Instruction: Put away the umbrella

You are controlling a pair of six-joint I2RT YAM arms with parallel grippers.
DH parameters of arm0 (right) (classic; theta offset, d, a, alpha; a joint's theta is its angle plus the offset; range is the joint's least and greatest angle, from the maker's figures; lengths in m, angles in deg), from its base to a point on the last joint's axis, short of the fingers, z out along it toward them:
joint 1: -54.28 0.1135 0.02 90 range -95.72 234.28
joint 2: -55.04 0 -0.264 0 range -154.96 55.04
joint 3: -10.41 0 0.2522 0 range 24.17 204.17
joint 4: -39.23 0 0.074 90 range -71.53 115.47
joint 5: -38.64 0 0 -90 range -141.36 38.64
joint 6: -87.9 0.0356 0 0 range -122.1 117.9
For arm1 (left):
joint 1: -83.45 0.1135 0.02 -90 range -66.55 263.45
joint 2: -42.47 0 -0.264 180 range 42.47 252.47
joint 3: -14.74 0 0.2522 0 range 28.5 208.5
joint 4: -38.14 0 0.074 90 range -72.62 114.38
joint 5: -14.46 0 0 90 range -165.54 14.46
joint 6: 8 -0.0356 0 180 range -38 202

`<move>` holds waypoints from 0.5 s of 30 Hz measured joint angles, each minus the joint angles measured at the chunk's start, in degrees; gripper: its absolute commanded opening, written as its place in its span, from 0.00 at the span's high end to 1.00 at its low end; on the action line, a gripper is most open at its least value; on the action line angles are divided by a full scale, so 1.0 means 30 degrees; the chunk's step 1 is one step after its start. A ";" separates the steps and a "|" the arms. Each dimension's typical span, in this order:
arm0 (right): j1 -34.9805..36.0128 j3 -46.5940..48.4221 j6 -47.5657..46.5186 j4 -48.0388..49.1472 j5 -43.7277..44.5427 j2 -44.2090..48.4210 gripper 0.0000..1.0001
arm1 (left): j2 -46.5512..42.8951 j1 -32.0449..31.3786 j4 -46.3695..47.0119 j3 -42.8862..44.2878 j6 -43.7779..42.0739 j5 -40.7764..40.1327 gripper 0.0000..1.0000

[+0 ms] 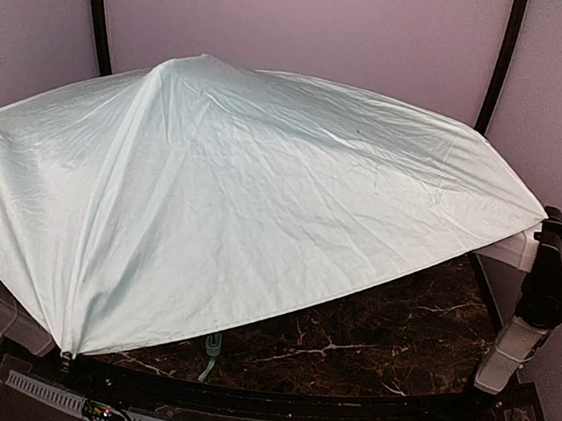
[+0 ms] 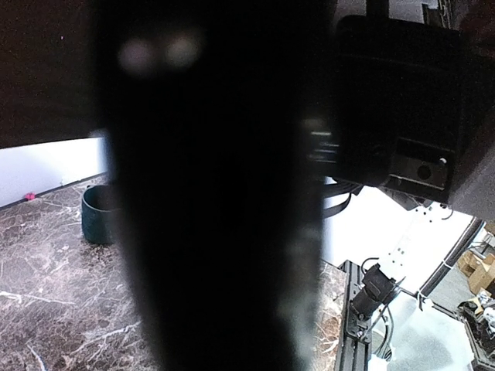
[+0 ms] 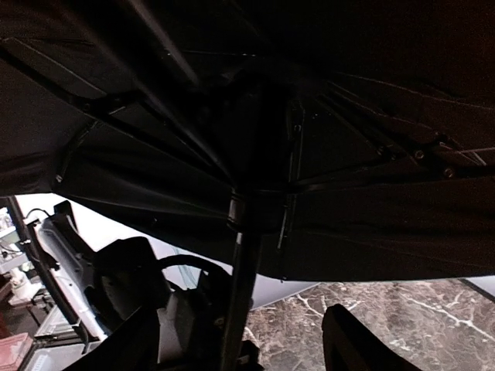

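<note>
The open umbrella (image 1: 263, 189) spreads canopy-up over the table (image 1: 399, 334), with both grippers beneath it. The right gripper (image 3: 244, 325) stands open, one finger on each side of the shaft (image 3: 241, 270). The left gripper is closed, on what I cannot tell.

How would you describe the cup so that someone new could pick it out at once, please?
Start from the dark marble table in the left wrist view. The cup stands on it, beside the wide black blur. It is the only round, dark green thing there, and it is short.
</note>
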 measured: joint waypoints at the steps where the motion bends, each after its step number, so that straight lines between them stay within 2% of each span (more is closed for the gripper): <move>1: 0.0029 0.0000 0.0117 0.0160 -0.0095 -0.0036 0.37 | 0.0022 0.0000 0.0058 0.0000 0.0000 0.0022 1.00; 4: 0.0044 0.0000 0.0510 0.0656 -0.0036 -0.0248 0.46 | 0.0248 0.0000 0.0248 0.0000 0.0007 0.0226 1.00; 9: 0.0044 0.0029 0.1188 0.1231 0.0510 -0.0656 0.44 | 0.0648 -0.0175 0.0219 0.0000 0.0015 0.0532 1.00; 12: 0.0044 0.0444 0.1428 0.1501 0.0444 -0.1122 0.56 | 0.0714 -0.0233 0.0219 0.0000 -0.0007 0.0583 1.00; 15: 0.0051 0.0495 0.1851 0.1894 0.0437 -0.1421 0.64 | 0.0714 -0.0270 0.0197 0.0000 -0.0022 0.0648 1.00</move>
